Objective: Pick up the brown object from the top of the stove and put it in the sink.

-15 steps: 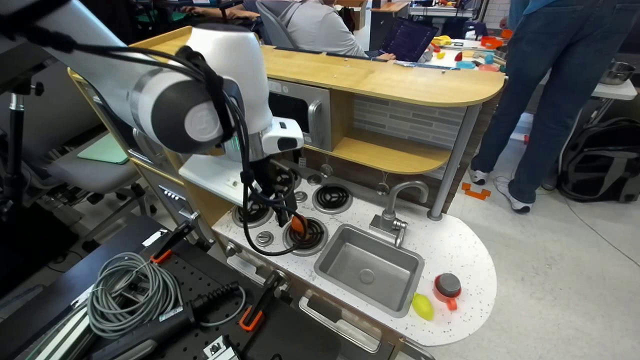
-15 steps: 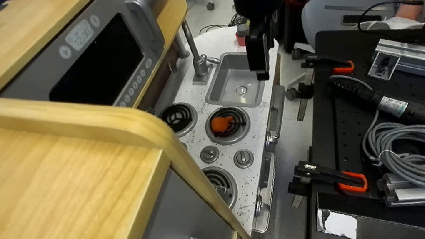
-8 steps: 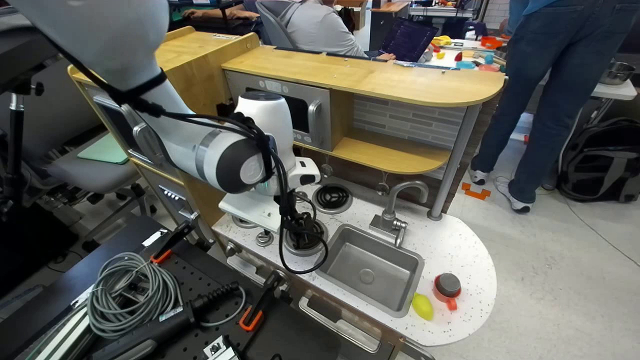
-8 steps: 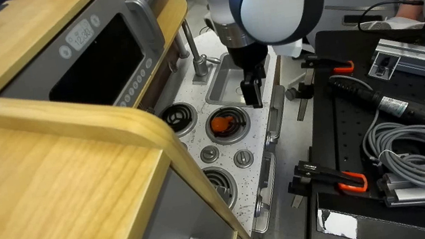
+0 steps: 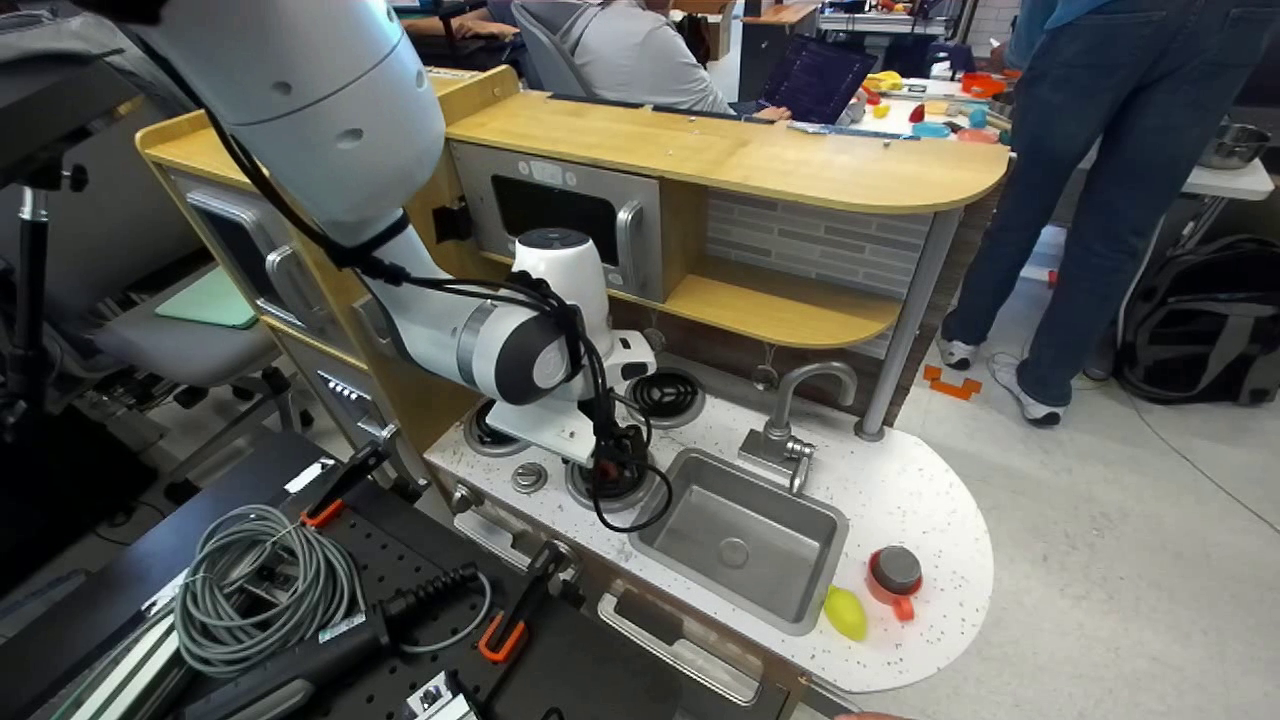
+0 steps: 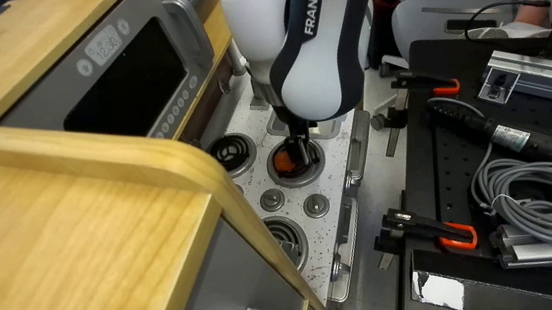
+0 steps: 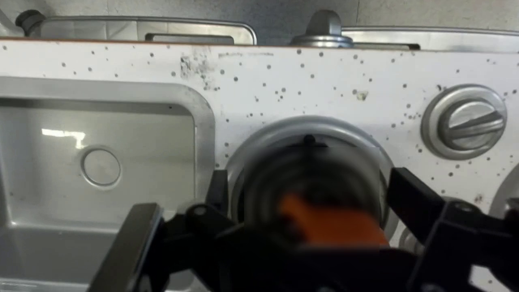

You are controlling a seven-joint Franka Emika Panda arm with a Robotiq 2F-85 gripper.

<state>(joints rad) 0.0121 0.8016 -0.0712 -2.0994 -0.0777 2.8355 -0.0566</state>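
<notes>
Sink (image 7: 204, 140) comes first, left of my tool (image 7: 306, 182) in the wrist view and just beside the burner (image 7: 312, 123) beneath the tool; that closeness, I judge, makes the carry ahead a short sideways one. My tool hangs over this burner with its two fingers (image 7: 413, 200) spread wide apart, and it has hold of nothing. Low between them lies the brown object (image 7: 340, 225), blurred and partly hidden by the tool's own body, so whether a finger touches it I cannot tell. In an exterior view the brown object (image 6: 284, 162) rests on that burner, right beside my fingers. I take the wide spread to be for straddling it before a squeeze. Right of my tool stands a control knob (image 7: 464, 123), set off from the burner's rim, so I expect no trouble from it.

By count, left to right in an exterior view: three burners of the stove (image 5: 667, 395) show, one under my tool with the one brown object on it, a fourth perhaps hidden by my arm (image 5: 535, 362); then, beyond my tool along the bench (image 5: 930, 510), one sink, one faucet (image 5: 784, 412), one yellow-green lump (image 5: 846, 613), and one red cup (image 5: 892, 598) with one grey piece (image 5: 898, 567) in or on it (unclear which).
</notes>
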